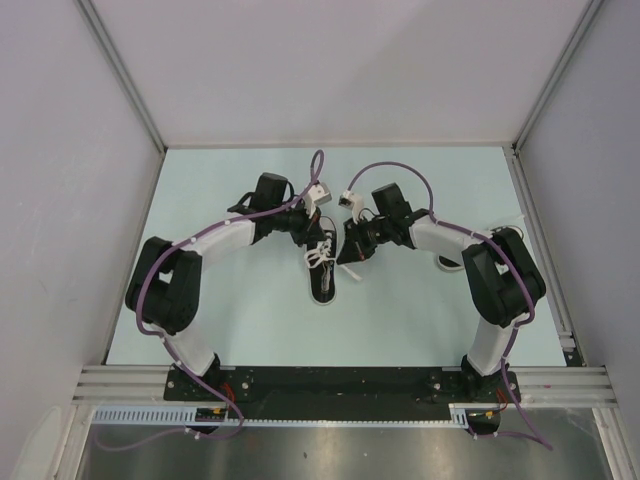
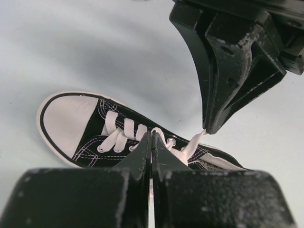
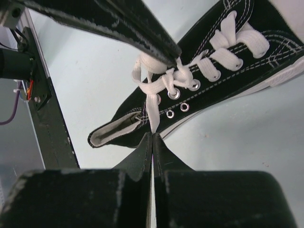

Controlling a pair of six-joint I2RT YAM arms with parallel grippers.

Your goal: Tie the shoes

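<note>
One small black shoe (image 1: 326,283) with a white toe cap lies on the pale table between the two arms, toe away from the near edge. In the left wrist view the shoe (image 2: 66,126) points left, and my left gripper (image 2: 152,135) is shut at the upper eyelets with a white lace strand pinched between its tips. My right gripper (image 2: 211,129) comes in from the upper right and nips another lace (image 2: 194,145). In the right wrist view that lace (image 3: 153,107) runs taut from an eyelet to my shut right gripper (image 3: 152,135), while the left gripper (image 3: 175,53) holds a loop over the shoe (image 3: 223,90).
White enclosure walls with aluminium posts (image 1: 120,75) surround the table on three sides. The black base plate (image 1: 330,380) of the arms runs along the near edge, and it shows as a dark rail (image 3: 42,109) behind the shoe's heel. Purple cables (image 1: 318,165) arch over both wrists.
</note>
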